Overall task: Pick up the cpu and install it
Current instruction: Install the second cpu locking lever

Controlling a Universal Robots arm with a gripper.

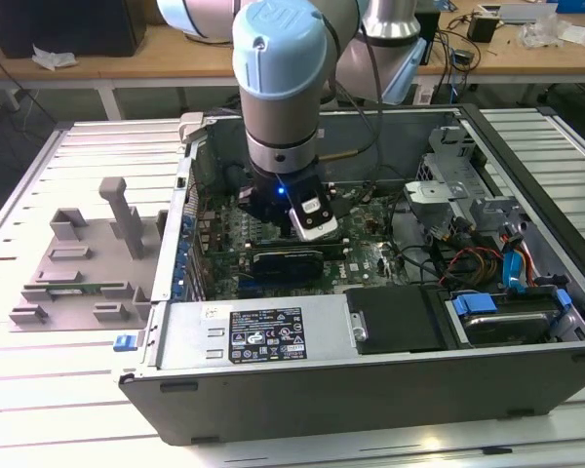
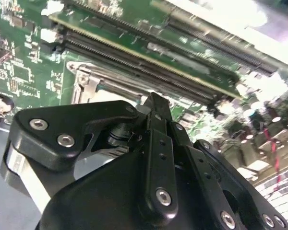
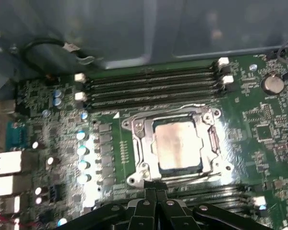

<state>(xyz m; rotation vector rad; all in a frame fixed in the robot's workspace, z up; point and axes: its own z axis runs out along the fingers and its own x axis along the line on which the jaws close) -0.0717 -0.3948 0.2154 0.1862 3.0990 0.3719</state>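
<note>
One open case (image 1: 370, 370) on a slatted table (image 1: 39, 380), holding a green board (image 3: 259, 120), a black card (image 1: 288, 261), a grey supply box (image 1: 253, 331), a black drive (image 1: 395, 320) and coloured cables (image 1: 512, 263) toward the exterior view's right. Cpu (image 3: 176, 143) lying flat inside the metal socket frame (image 3: 139, 148) on the board, silver top up, green rim just showing at its edges. Four memory slots (image 3: 153, 88) just beside the frame, white latches at their ends. Arm (image 1: 278, 88) reaching down into the case, tool (image 3: 156, 189) just above the board beside the frame edge, apart from the cpu. Fingers (image 2: 156, 115) drawn together to a narrow tip in both wrist views, nothing between them. Grey holder tray (image 1: 78, 273) outside the case, at the exterior view's left, carrying a thin green stick (image 1: 88, 288).
</note>
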